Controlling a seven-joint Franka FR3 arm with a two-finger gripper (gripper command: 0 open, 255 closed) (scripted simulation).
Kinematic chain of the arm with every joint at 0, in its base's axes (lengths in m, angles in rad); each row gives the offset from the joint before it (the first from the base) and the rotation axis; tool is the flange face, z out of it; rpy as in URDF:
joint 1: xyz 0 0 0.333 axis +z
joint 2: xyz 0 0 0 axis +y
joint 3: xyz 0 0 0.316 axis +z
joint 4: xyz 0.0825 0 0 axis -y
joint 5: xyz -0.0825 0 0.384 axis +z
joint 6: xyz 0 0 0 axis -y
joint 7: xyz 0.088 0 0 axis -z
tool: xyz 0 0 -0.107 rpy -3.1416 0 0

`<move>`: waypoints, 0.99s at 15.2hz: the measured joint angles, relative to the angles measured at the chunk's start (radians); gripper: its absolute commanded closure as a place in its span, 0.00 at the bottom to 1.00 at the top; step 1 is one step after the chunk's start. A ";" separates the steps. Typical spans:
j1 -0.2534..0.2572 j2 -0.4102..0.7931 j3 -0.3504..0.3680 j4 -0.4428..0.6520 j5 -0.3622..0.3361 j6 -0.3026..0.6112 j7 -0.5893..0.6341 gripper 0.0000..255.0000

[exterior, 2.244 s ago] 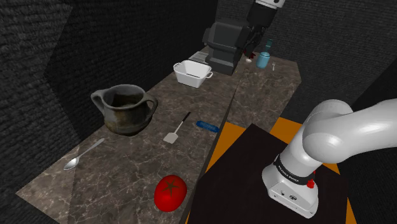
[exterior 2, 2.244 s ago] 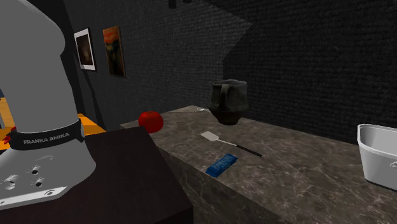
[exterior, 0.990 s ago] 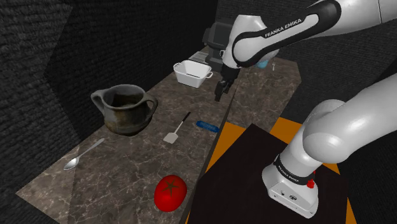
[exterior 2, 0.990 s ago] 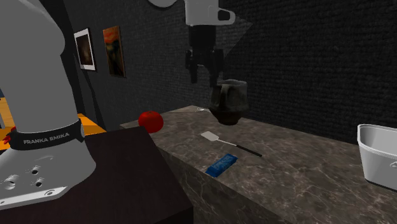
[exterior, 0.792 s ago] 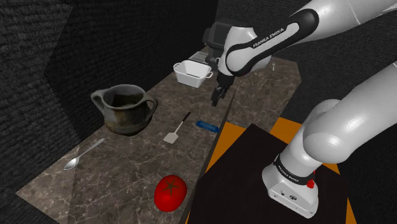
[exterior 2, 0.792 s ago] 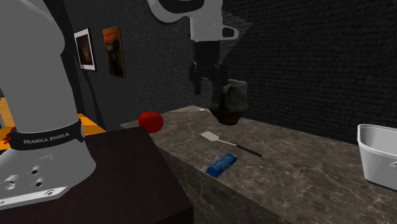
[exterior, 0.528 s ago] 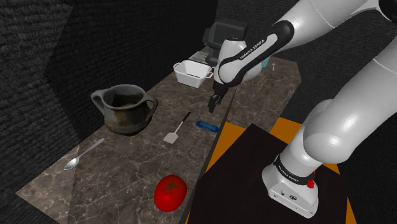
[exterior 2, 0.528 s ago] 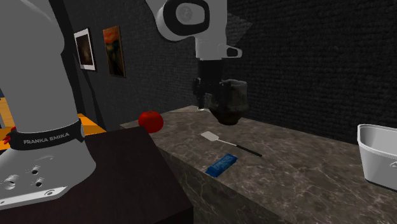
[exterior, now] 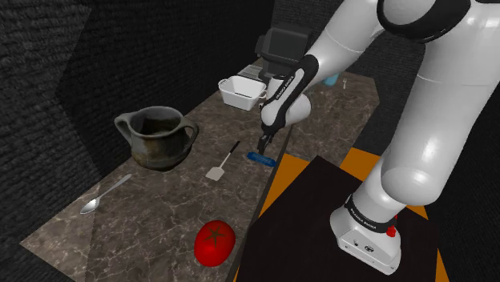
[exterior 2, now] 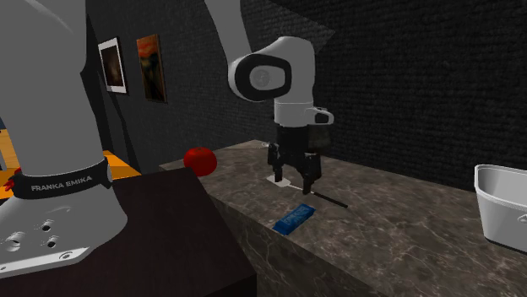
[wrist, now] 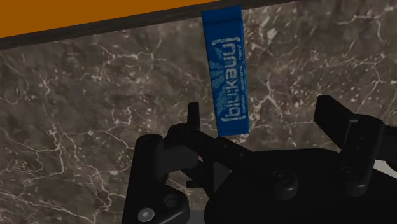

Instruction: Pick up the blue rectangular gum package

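The blue rectangular gum package [exterior: 262, 158] lies flat near the counter's edge on the stand's side, also seen as a gum package [exterior 2: 294, 218] in the second exterior view. My black gripper [exterior: 260, 147] hangs pointing down just above it, open with nothing between its fingers. From the second exterior view the gripper [exterior 2: 294, 184] stands a short way above the counter, its fingers spread apart. Looking along the gripper [wrist: 264, 118], the package [wrist: 228, 70] with white lettering lies lengthwise ahead of the fingertips, one end at the counter edge.
A white spatula [exterior: 223, 162] lies close beside the package. A dark jug [exterior: 156, 136], a spoon [exterior: 104, 195] and a red tomato [exterior: 215, 242] sit farther along the marble counter [exterior: 160, 216]. A white basin [exterior: 242, 90] and a black appliance [exterior: 280, 52] stand at the far end.
The arm has swung down from high near the far end of the counter. The gripper has come down to just above the gum package, fingers still apart.
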 measured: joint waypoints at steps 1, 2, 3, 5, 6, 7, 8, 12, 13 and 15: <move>-0.008 0.048 0.011 0.020 0.013 0.026 -0.016 0.00; -0.014 0.089 0.018 0.040 0.019 0.044 -0.026 0.00; -0.028 0.140 0.030 0.062 0.030 0.072 -0.044 0.00; -0.044 0.190 0.043 0.082 0.039 0.101 -0.060 0.00; -0.050 0.212 0.050 0.088 0.043 0.116 -0.063 0.00; -0.055 0.230 0.057 0.094 0.047 0.129 -0.067 0.00; -0.060 0.246 0.061 0.102 0.049 0.137 -0.069 0.00; -0.073 0.298 0.078 0.121 0.058 0.171 -0.074 0.00; -0.074 0.301 0.079 0.121 0.058 0.173 -0.075 1.00; -0.073 0.298 0.082 0.120 0.058 0.172 -0.076 1.00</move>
